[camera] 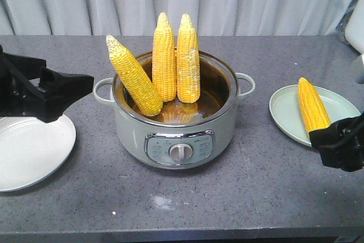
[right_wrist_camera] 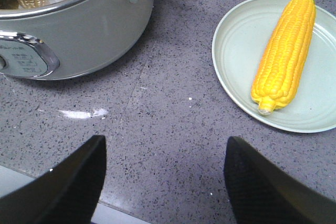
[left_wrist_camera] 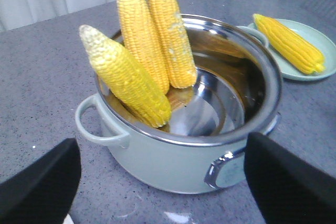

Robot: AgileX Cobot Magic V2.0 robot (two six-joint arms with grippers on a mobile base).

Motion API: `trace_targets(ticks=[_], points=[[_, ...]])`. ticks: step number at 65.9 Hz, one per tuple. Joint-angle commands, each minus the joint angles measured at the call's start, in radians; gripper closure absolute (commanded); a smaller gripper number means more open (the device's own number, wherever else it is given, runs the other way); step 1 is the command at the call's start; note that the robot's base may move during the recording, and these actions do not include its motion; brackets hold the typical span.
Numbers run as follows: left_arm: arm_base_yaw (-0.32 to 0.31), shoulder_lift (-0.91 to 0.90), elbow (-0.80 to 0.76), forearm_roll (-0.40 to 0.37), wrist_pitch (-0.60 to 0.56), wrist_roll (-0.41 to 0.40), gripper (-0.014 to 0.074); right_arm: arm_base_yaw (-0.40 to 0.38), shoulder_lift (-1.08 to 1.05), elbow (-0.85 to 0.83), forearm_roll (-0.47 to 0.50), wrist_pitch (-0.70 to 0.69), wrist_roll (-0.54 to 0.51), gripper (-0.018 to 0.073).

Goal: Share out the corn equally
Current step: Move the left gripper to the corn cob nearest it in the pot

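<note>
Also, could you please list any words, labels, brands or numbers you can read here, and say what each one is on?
Nothing is legible.
The control panel on the front of the cooker has small lettering around the dial, too small and blurred to read in any view.
No other text shows.

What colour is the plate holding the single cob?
The plate is pale green, clearest in right wrist view.
</note>
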Motion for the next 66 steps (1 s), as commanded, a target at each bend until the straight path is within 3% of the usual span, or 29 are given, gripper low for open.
trace_targets(ticks=[1,14,35,54,66], points=[[-0.005,0.037,-0.031,0.008,-0.143,-0.058,0.0002,0.002,-0.011,-0.027,0.000,-0.050,-0.001,0.0083],[-0.005,0.137,-0.037,-0.001,-0.268,-0.066,0.0002,0.002,-0.011,-0.027,0.000,-0.049,-0.001,0.0083],[-0.005,0.331,-0.203,-0.001,-0.226,-0.083,0.0002,0.002,-0.011,-0.027,0.000,-0.047,-0.001,0.0083],[-0.005,0.478,-0.300,-0.001,-0.259,-0.109,0.0002,0.002,-0.011,-0.027,0.000,-0.047,-0.001,0.0083],[-0.005,0.548,-0.353,-0.056,-0.279,-0.105,0.0004,0.002,-0.011,-0.027,0.000,-0.047,-0.001,0.0083]])
